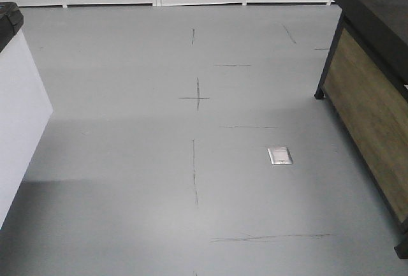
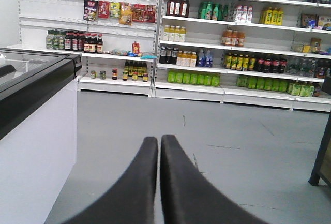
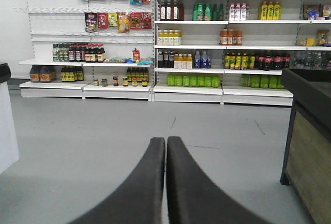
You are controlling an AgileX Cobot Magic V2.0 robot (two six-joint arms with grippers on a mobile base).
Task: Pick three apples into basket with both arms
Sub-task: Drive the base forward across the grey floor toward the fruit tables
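Left pincer [image 2: 159, 139], right pincer [image 3: 166, 140]: wrist-view only

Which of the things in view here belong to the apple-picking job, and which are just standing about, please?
Job: left gripper, right gripper, both shut; no apples or basket in view.
Just there: drink shelves, white counter, wood-sided stand, metal floor plate.

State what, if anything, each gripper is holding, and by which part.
Nothing is held. The left gripper and the right gripper are both shut, jaws pressed together with nothing between them.
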